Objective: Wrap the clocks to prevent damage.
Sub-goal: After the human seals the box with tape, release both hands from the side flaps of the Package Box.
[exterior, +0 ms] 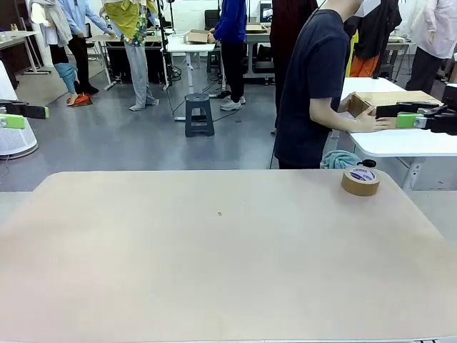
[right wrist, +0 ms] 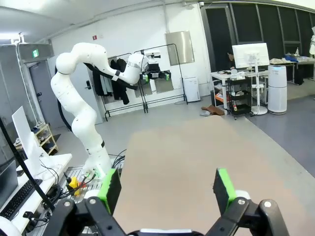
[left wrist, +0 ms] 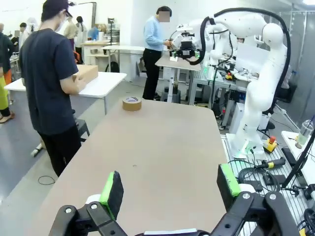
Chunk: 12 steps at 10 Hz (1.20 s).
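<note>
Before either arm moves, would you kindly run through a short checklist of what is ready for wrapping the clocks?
1. Left gripper open, nothing between its pads: ok.
2. Right gripper open, nothing between its pads: ok.
3. Tape roll on the table, near its far right edge: ok.
4. Clocks on the table: not ok.
5. Person facing the robot: not ok, turned to the cardboard box on a side table.
</note>
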Each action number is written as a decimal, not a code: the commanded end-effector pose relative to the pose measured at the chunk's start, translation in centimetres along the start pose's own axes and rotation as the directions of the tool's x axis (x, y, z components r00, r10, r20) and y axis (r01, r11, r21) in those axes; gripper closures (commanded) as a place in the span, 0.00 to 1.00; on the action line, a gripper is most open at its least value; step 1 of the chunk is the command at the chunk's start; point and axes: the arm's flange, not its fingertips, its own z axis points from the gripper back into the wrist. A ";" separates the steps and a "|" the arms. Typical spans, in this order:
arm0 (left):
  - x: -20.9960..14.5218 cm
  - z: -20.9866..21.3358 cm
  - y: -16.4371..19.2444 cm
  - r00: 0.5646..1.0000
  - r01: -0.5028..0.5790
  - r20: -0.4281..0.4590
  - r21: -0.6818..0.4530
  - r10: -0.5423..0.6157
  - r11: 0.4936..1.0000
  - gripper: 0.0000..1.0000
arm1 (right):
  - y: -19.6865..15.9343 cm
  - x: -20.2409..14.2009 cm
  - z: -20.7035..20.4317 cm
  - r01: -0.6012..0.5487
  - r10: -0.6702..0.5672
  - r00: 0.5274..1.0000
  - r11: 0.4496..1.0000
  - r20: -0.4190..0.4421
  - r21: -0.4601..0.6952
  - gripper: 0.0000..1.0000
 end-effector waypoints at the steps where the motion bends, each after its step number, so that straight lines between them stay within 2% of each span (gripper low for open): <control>1: 0.5 1.2 -0.5 0.999 0.033 -0.009 0.087 -0.033 0.996 0.00 | 0.5 0.1 -0.1 -0.011 0.010 0.999 1.000 -0.033 -0.023 0.00; 3: 0.8 1.5 -1.2 0.997 0.056 -0.055 0.198 -0.046 0.979 0.00 | 0.4 0.1 -0.3 -0.018 0.016 0.999 0.998 -0.049 -0.052 0.00; 4: 0.9 1.4 -1.2 0.995 0.063 -0.084 0.220 -0.046 0.973 0.00 | 0.1 0.2 0.5 -0.007 0.006 1.000 1.000 -0.014 -0.026 0.00; 5: 0.7 2.8 -0.4 0.999 0.027 -0.030 0.133 -0.023 0.991 0.00 | 0.1 0.2 0.5 -0.007 0.006 1.000 1.000 -0.014 -0.026 0.00; 12: 0.7 2.8 -0.4 0.999 0.027 -0.030 0.133 -0.023 0.991 0.00 | 0.1 0.2 0.5 -0.007 0.006 1.000 1.000 -0.014 -0.026 0.00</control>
